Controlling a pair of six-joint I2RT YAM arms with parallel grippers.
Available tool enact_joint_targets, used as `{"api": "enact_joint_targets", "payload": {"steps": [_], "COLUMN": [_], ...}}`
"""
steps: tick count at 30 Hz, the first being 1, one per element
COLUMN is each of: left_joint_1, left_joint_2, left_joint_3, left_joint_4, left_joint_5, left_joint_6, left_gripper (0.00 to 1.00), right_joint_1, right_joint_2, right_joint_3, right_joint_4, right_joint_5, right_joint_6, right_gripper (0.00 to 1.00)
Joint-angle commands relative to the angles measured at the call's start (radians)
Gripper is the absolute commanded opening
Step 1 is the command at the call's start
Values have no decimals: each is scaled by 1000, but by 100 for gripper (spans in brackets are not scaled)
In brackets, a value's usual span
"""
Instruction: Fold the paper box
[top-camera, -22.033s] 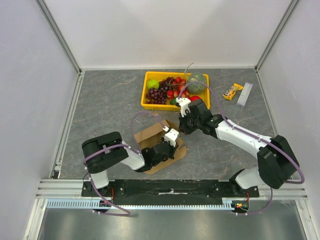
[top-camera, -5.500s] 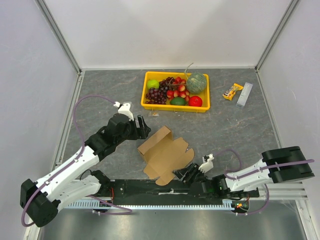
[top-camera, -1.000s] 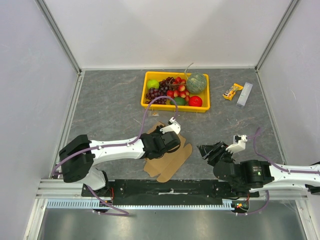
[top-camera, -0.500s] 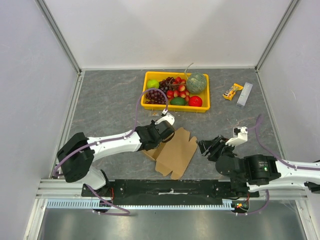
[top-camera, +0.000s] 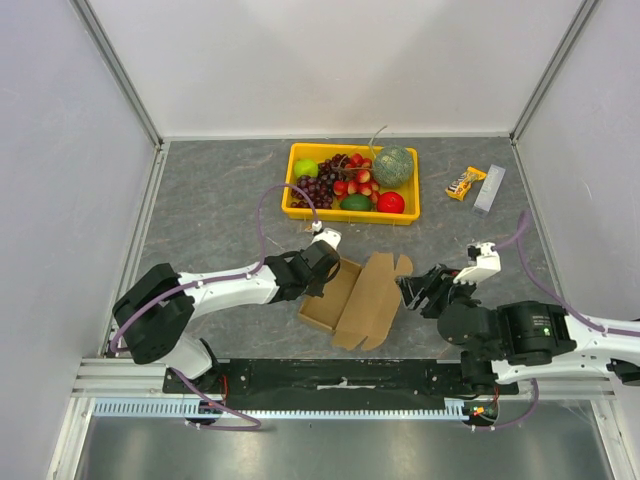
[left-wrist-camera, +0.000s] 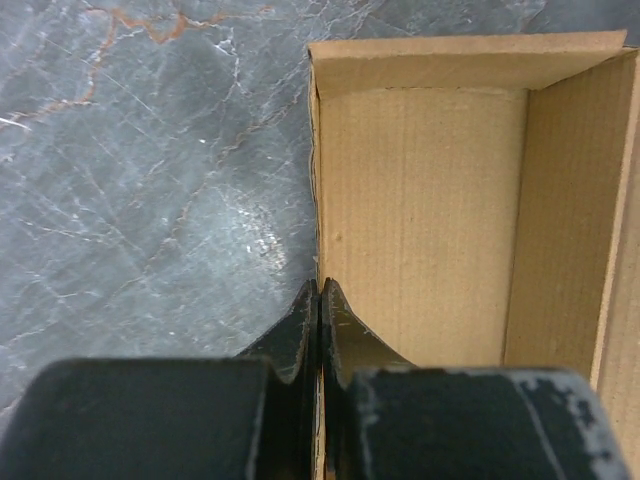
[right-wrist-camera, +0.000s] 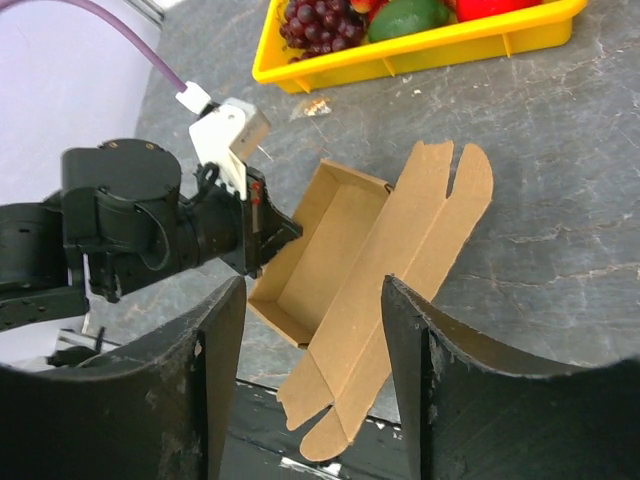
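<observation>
Grey marbled table (top-camera: 220, 200): the paper box (top-camera: 352, 296) sits near front centre, between the two grippers. It is an open-topped trough with its lid panel splayed rightward and rounded flaps along the lid's edge. Yellow fruit tray (top-camera: 350, 214) stands behind it, apart. The top view hides the grip of the left gripper (left-wrist-camera: 318, 298) under its wrist. The left wrist view shows it: jaws pinched tight on the box's left wall, one finger inside, one outside. The right wrist view shows the right gripper (right-wrist-camera: 312, 300) spread wide, holding nothing, facing the lid from nearby. Only the top view shows a snack bar (top-camera: 465, 183) and a grey bar (top-camera: 489, 189), far right, well clear of the box.
</observation>
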Motion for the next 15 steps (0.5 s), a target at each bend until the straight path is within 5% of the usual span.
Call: {"api": "enact_joint_targets", "payload": {"steps": [1,15], "left_joint_1": [2,4], "left_joint_2": [11,24], "left_joint_3": [-12,-21], "left_joint_4": [68,85], "left_joint_5": [55,63], "left_joint_6": [-123,-136], "left_gripper": [2,2], "right_joint_1": [-2,-200], "right_joint_2": [72,165], "right_joint_3": [46,-56], "right_joint_4": [-128,-139], "right_joint_5": [-25,-202], "right_joint_6": [81,94], "right_gripper": [67,73]}}
